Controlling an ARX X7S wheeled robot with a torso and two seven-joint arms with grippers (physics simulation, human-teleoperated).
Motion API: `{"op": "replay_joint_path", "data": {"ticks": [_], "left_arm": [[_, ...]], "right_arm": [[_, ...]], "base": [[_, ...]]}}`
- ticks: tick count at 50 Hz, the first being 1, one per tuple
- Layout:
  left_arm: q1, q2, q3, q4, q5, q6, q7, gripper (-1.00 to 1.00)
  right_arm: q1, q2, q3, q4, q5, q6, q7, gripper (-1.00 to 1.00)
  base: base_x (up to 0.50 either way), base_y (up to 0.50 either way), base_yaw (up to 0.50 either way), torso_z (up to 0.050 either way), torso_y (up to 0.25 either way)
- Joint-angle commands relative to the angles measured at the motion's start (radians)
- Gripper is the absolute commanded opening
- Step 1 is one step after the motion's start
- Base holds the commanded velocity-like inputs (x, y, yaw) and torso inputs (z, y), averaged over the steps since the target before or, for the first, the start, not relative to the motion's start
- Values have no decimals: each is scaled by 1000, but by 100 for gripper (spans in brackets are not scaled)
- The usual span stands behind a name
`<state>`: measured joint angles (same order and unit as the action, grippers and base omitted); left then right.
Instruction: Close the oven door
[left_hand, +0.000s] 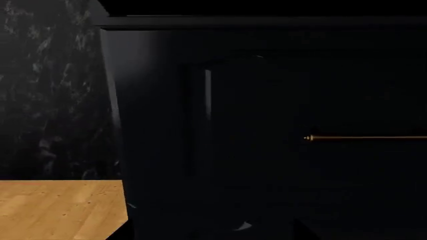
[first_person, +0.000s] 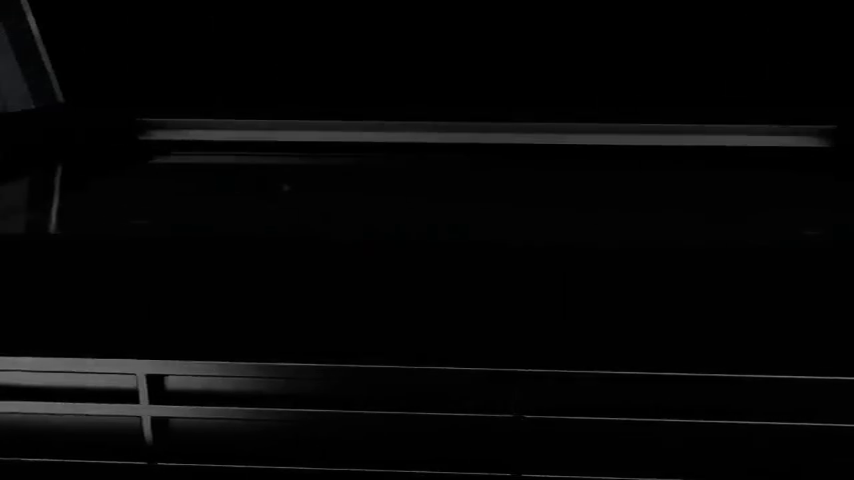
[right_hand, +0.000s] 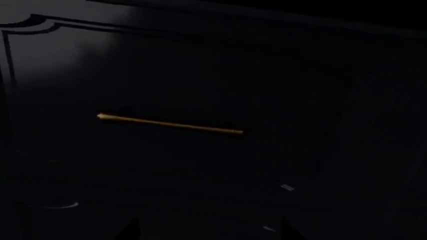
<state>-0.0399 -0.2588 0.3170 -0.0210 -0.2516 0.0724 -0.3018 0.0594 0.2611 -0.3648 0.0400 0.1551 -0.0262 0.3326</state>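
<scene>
All three views are very dark, and I cannot pick out the oven door with certainty. In the head view a pale horizontal strip (first_person: 481, 133) crosses the upper part, and thin rack-like bars (first_person: 334, 400) run along the bottom; neither arm shows there. My right gripper (right_hand: 209, 231) faces a dark moulded panel (right_hand: 280, 75) with a brass bar handle (right_hand: 170, 124); its two dark fingertips stand apart with nothing between them. My left gripper is lost in shadow at the frame's edge, in front of a dark panel (left_hand: 267, 100) with a brass handle (left_hand: 367, 137).
In the left wrist view, beside the dark cabinet front, there is a patch of light wooden floor (left_hand: 60, 210) and a dark marbled wall (left_hand: 47, 100). A pale vertical edge (first_person: 40, 60) shows at the far left of the head view.
</scene>
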Motion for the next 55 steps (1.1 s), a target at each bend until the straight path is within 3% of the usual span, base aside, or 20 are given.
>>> {"op": "replay_joint_path", "data": {"ticks": [1,19,42,55], "left_arm": [[-1,-2,5,-1,-3,2,-3,100],[0,-7,11,8,-7,-2,-11,100],[-3,-12,18,1,-11,6,-16,100],[22,-22,4,35,-16,54,-26,100]], "right_arm": [[-1,2,3,3,14,-17,-1,100],[-4,6,8,-14,27,-16,13,100],[-3,13,-4,-11,27,-30,13,100],[-22,21,10,-59,27,-40,43,100]], "base": [[0,0,0,0,0],[0,0,0,0,0],[245,0,0,0,0],[8,0,0,0,0]]}}
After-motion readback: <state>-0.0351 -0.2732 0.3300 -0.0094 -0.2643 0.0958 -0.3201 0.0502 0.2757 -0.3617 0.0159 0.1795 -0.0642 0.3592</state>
